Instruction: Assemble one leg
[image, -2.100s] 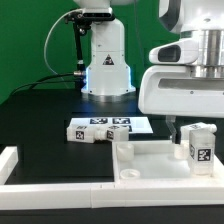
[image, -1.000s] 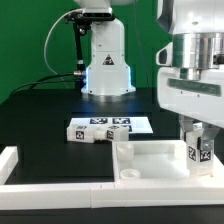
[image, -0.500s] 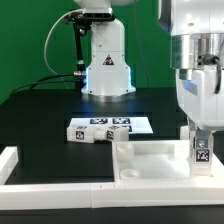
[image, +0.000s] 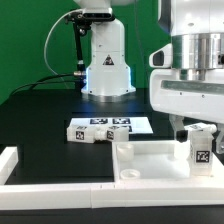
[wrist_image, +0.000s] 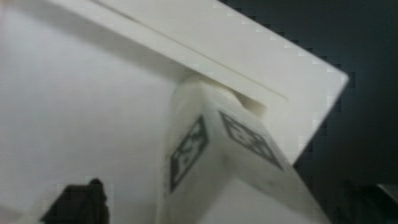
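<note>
One leg (image: 200, 148), a small white post with black-and-white tags, stands upright at the corner of the large flat white panel (image: 150, 155) on the exterior view's right. My gripper (image: 197, 128) hovers just over its top with the jaws apart. A dark fingertip (image: 178, 130) hangs beside the leg without touching it. In the wrist view the leg (wrist_image: 231, 160) rises between my spread fingers on the panel (wrist_image: 89, 90), with a gap to the one dark fingertip (wrist_image: 80, 200) that shows clearly. My gripper (wrist_image: 231, 205) is open and empty.
Two more legs (image: 80, 134) (image: 118, 133) lie by the marker board (image: 135, 122) in the middle of the black table. A white raised border (image: 20, 165) runs along the front and left. The robot base (image: 107, 60) stands behind.
My gripper turned above the standing leg, staying at about the same height. The leg stays upright at the panel corner.
</note>
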